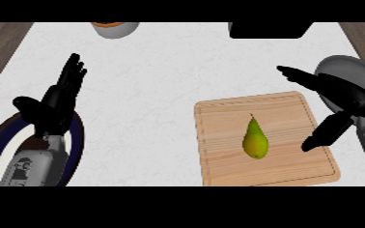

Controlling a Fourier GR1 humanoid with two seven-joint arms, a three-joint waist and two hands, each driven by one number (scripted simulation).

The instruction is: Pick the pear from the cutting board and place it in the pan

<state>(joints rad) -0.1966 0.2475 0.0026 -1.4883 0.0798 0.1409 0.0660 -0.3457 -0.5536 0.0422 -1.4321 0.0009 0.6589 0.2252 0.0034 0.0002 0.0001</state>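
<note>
Right hand (341, 96) hovered with fingers spread over the cutting board's (221, 169) right edge, holding nothing, while the pear (255, 140) lay untouched on it, so grasping and the move to the pan (345, 66) both remained.

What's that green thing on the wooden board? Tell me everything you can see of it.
It is a pear, yellow-green and smooth, with a thin dark stem at its narrow end. It lies on its side near the middle of the wooden cutting board, with its narrow end pointing away from the robot. Only the board touches it. The robot's right hand is open just to its right, not touching it.
</note>
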